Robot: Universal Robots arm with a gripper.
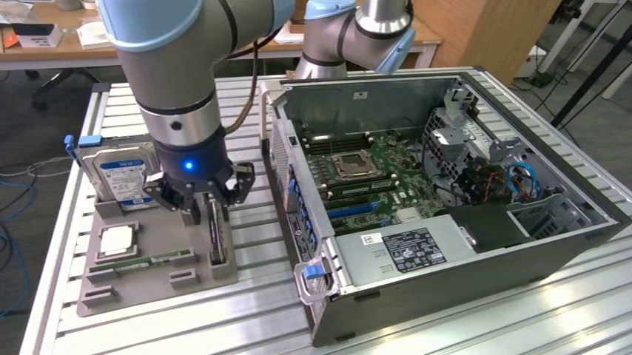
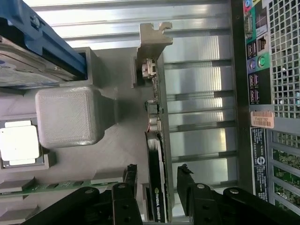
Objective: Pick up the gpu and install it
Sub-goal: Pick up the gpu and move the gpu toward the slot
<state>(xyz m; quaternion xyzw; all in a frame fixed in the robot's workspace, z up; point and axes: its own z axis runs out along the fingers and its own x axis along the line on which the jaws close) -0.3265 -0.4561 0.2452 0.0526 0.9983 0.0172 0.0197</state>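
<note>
The gpu (image 1: pixel 217 238) stands on edge in a slot of the grey holder tray (image 1: pixel 148 285), at the side nearest the computer case. In the wrist view the gpu (image 2: pixel 157 154) shows its black shroud edge and its silver end bracket (image 2: pixel 152 40). My gripper (image 1: pixel 204 201) hangs right over the card, open. Its two black fingertips (image 2: pixel 131 174) straddle the gpu, one on each face, with a small gap on both sides. Nothing is gripped.
The tray also holds a silver hard drive (image 1: pixel 123 177) in a blue caddy, a processor (image 1: pixel 117 238) and a thin memory stick (image 1: pixel 148 261). The open computer case (image 1: pixel 553 244) lies to the exterior view's right, motherboard (image 1: pixel 365 174) exposed. Everything rests on a slatted aluminium table (image 1: pixel 257 318).
</note>
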